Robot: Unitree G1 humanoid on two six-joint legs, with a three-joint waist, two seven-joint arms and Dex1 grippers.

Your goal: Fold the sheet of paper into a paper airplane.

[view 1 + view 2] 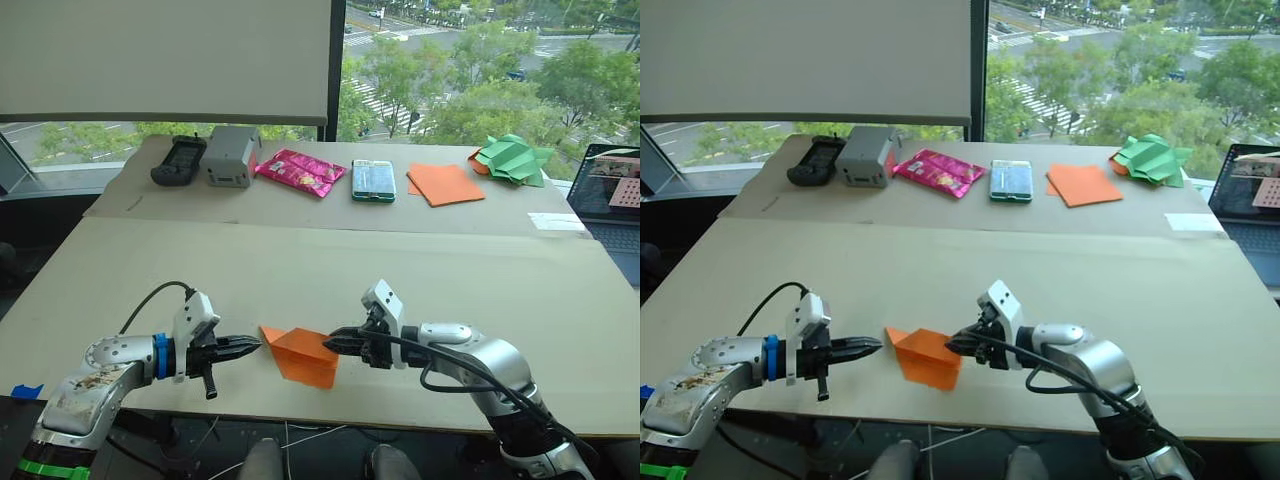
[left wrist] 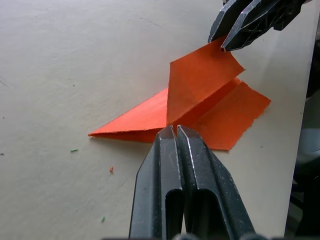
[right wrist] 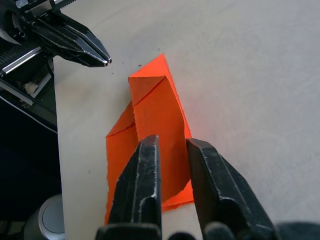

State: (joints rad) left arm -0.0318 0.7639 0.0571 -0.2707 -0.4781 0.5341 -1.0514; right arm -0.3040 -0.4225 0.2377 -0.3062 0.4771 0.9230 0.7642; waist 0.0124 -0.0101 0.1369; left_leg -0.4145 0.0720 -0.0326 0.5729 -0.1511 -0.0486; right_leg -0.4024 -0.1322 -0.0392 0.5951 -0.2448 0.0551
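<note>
The orange sheet of paper point(image 1: 300, 352) lies near the table's front edge, folded into a pointed wedge with one flap standing up. Its point faces my left gripper point(image 1: 255, 344), which is shut and empty, with its tip just beside the point and low over the table. My right gripper point(image 1: 328, 342) is at the opposite side, slightly open, its fingers point(image 3: 145, 170) on either side of the raised flap's edge point(image 3: 165, 150). In the left wrist view the flap point(image 2: 200, 85) rises toward the right gripper's tips point(image 2: 225, 42).
Along the far side of the table point(image 1: 500, 300) lie a black device point(image 1: 179, 160), a grey box point(image 1: 230, 157), a pink packet point(image 1: 300, 171), a small pale-blue and green box, a stack of orange sheets point(image 1: 444, 184) and crumpled green paper point(image 1: 512, 158). A laptop point(image 1: 610, 200) sits at the right.
</note>
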